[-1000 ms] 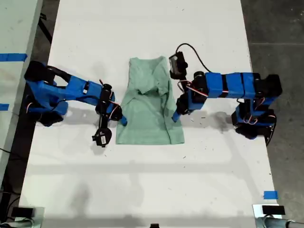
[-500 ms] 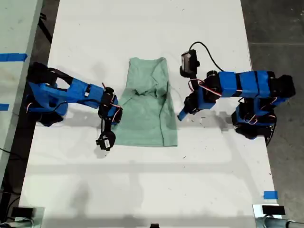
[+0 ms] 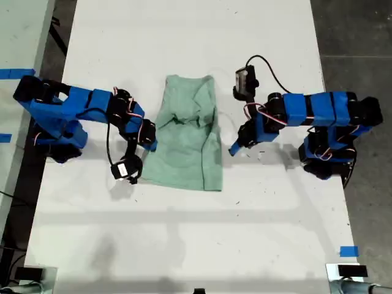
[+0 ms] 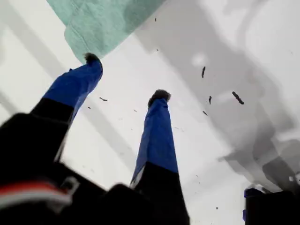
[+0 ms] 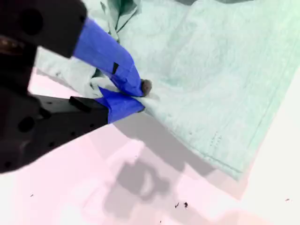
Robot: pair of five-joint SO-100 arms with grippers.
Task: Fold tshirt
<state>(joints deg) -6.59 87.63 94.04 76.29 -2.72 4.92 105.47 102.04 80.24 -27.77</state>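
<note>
The long white table (image 3: 184,245) carries the plain pale mint-green short-sleeved cloth tshirt (image 3: 184,153) near its middle, between the two blue arms. The shirt is already doubled into a narrow strip, with a rumpled bunch in its upper half. It looks light, limp and soft, so it should drape and slide rather than hold a crease. A hem corner or folded edge is probably the best place to pinch it.

The arm at the exterior view's right reaches in low. Its first gripper (image 4: 125,77) is partly open and empty over bare table, just beside the shirt's edge.

From the exterior view's left, the second gripper (image 5: 140,93) is bent down and pinches the shirt's near edge.
</note>
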